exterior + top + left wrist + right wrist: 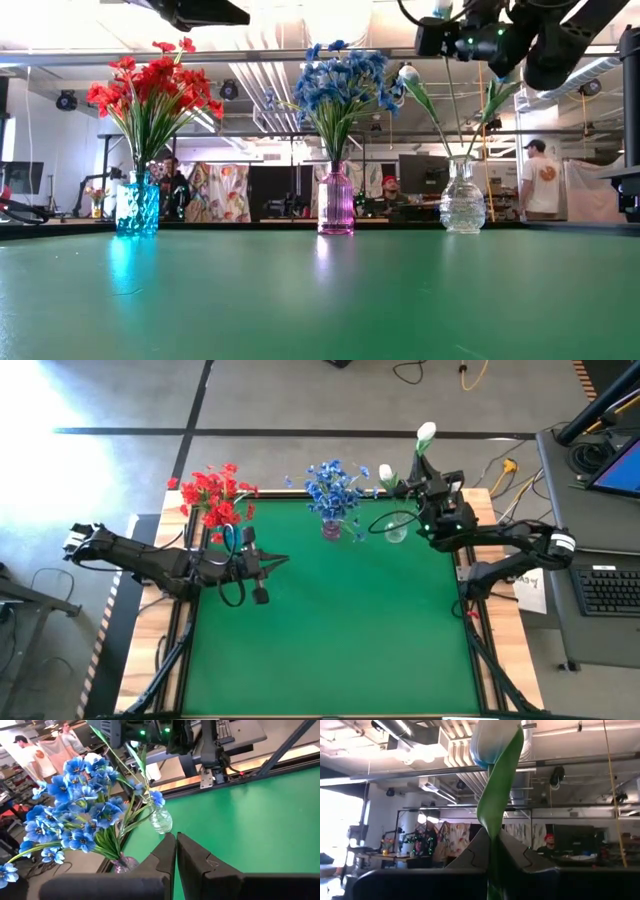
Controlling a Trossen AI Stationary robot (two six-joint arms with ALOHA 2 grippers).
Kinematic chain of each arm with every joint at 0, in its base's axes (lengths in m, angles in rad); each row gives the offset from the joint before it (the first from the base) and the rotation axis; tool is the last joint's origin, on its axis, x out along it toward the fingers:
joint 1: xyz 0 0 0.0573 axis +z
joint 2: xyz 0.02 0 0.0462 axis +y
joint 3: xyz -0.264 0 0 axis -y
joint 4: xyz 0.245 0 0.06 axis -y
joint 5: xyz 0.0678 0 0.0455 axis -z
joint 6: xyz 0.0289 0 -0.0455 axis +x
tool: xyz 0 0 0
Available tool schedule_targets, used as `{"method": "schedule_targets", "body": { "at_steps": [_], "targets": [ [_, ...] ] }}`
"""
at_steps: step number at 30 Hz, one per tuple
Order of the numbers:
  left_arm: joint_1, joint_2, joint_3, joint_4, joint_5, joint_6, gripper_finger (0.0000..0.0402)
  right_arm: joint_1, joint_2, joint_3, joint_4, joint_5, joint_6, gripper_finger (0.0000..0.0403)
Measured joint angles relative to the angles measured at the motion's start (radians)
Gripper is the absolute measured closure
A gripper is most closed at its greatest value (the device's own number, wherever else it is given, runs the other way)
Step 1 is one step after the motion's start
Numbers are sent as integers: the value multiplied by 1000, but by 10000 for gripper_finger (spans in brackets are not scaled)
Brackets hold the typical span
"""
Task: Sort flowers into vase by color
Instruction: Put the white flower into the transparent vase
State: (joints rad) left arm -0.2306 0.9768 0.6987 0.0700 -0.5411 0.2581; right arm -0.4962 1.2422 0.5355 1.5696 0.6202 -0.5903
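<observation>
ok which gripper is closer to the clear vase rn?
Right. The right gripper sits just above the clear vase at the table's far edge, jaws shut on a white flower. The left gripper is well off to its left, past the blue flowers.

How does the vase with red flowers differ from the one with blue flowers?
The red flowers' vase is blue-tinted glass with a wide, textured body; the blue flowers' vase is pink-purple, slimmer and ribbed. In the low view the first stands at the left end of the row, the second in the middle. The red flowers fan out wide; the blue flowers bunch closer. Both vases stand upright at the far edge of the green table, full of long-stemmed flowers.
</observation>
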Motion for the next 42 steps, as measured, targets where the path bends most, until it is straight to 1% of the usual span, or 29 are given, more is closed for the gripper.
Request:
{"method": "schedule_targets", "body": {
  "at_steps": [3, 11, 26, 29, 33, 42],
  "targets": [
    [2, 0, 0, 1, -1, 16, 401, -14, 2, -10, 0, -3, 50, 390],
    [17, 0, 0, 7, -1, 21, 402, -26, 6, -41, 1, -19, 72, 390],
    [18, 2, 0, 8, -1, 18, 401, -30, 97, -44, 0, -18, 103, 390],
    [18, 2, 0, 7, -1, 18, 402, -30, 96, -44, -11, -6, 102, 390],
    [18, 2, 0, 5, -1, 18, 401, -30, 95, -44, -24, 36, 121, 390],
    [18, 2, 0, 2, -1, 21, 401, -27, 95, -45, -34, 34, 129, 390]
  ]
}}
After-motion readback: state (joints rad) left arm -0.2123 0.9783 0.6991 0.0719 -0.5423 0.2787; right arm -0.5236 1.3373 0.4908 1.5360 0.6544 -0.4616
